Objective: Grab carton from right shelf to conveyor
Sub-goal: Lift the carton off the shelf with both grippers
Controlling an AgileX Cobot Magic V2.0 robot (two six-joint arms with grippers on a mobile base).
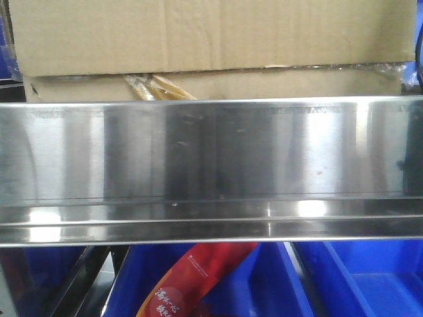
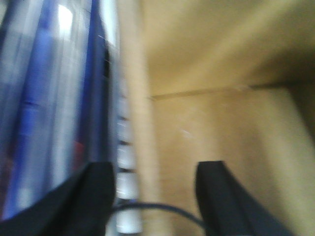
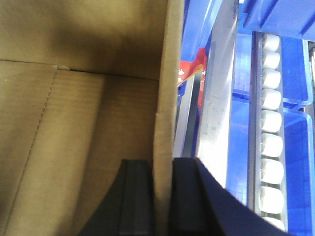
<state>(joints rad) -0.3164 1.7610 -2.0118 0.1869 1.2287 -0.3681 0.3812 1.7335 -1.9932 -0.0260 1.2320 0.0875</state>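
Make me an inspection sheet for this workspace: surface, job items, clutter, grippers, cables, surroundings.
Surface: steel conveyor frame with white rollers alongside.
Job's things: carton above the frame in the front view.
Clutter: red packet in one bin.
Grippers: right gripper, fingers shut on the carton's wall. Left gripper open, apparently astride the carton's wall; view blurred.
Cables: dark cable between the left fingers.
Surroundings: blue bins below the frame.
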